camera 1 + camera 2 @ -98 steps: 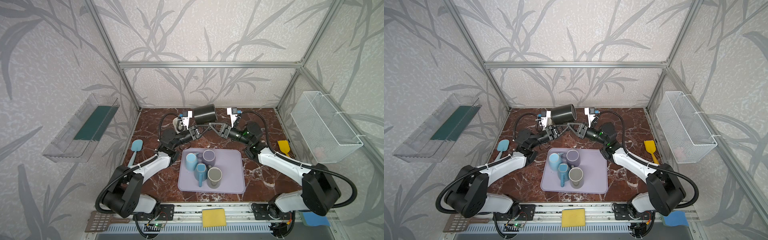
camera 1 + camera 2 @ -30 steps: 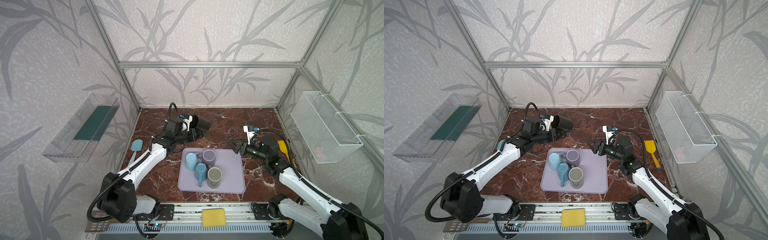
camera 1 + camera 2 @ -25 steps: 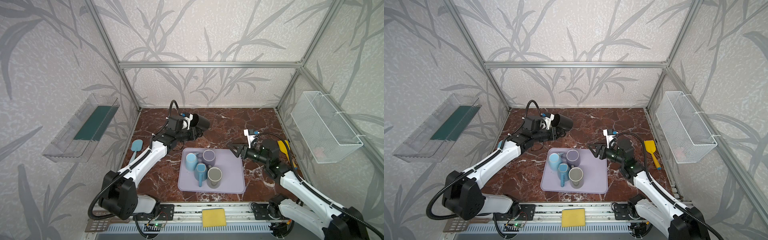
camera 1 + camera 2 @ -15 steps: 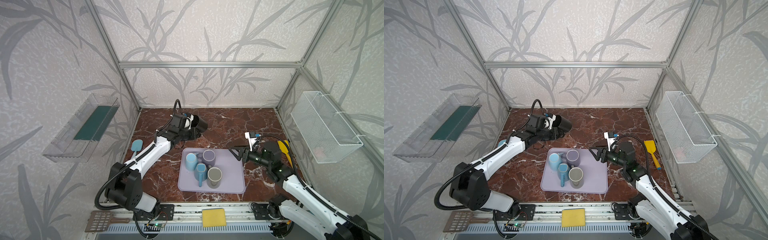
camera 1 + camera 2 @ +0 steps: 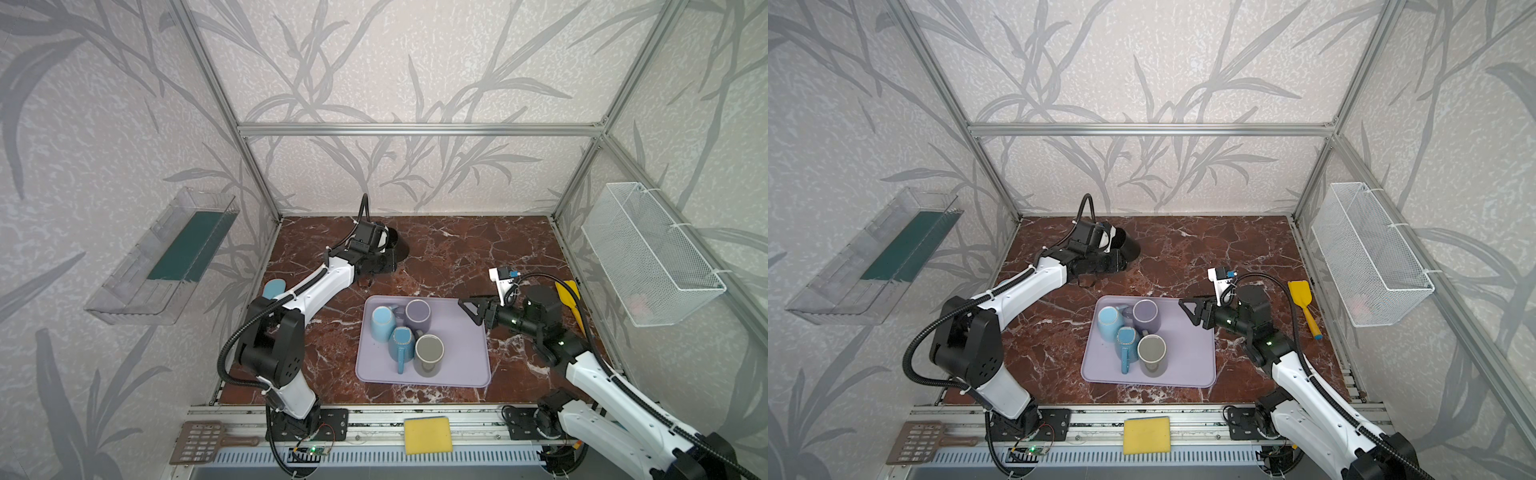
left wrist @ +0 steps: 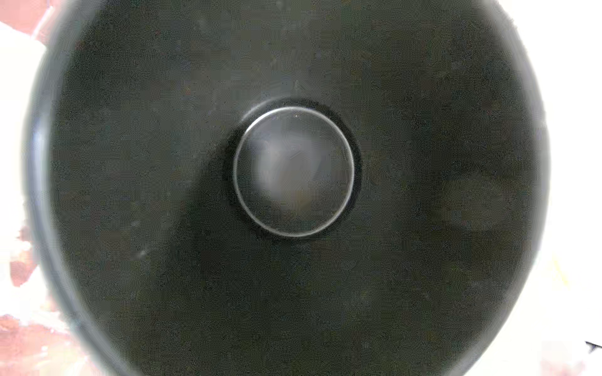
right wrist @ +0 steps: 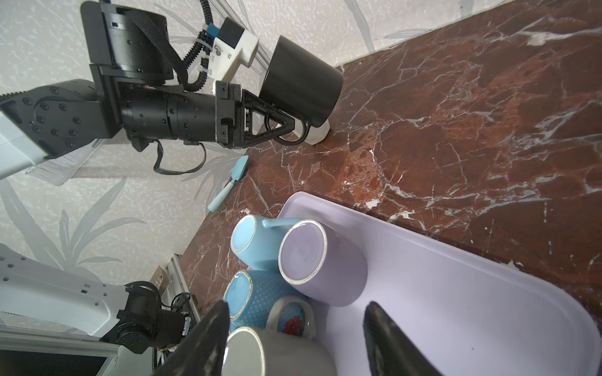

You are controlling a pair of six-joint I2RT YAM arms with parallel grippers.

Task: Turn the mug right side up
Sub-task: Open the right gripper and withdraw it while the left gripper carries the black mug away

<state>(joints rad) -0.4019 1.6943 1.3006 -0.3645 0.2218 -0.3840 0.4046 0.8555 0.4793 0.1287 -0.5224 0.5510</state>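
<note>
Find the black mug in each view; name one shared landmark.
In a top view: black mug back left.
In a top view: black mug back left.
Left wrist: black mug, its inside fills the picture.
Right wrist: black mug in the left claw, beyond the tray.
Shared landmark: red marble tabletop.

The left arm (image 5: 320, 286) stretches low and far toward the rear left, and the left gripper (image 7: 290, 125) is clamped on the handle of the black mug (image 7: 299, 84). The right arm (image 5: 602, 382) is bent at the front right, with the right gripper (image 5: 471, 309) level, its jaws parted and empty.
</note>
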